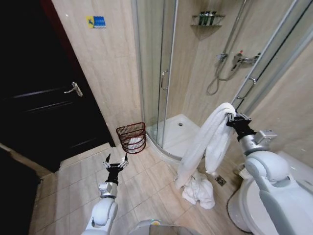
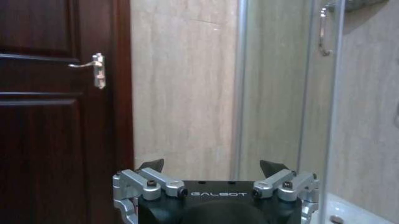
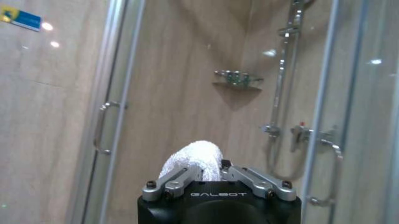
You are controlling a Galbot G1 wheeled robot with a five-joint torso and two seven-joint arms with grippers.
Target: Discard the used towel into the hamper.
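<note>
We note right claw [image 1: 231, 117] clamped on towel [image 1: 205, 142] — raised, tail on floor; left claw [image 1: 116, 160] wide, idle near hamper [image 1: 132, 137].

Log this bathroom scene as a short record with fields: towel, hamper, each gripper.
towel: white, draped over the right gripper, lower end bunched on the floor tiles
hamper: wire basket on the floor by the shower door, apart from the towel
right gripper: raised, shut on the towel
left gripper: open, held low, pointing toward the hamper
</note>
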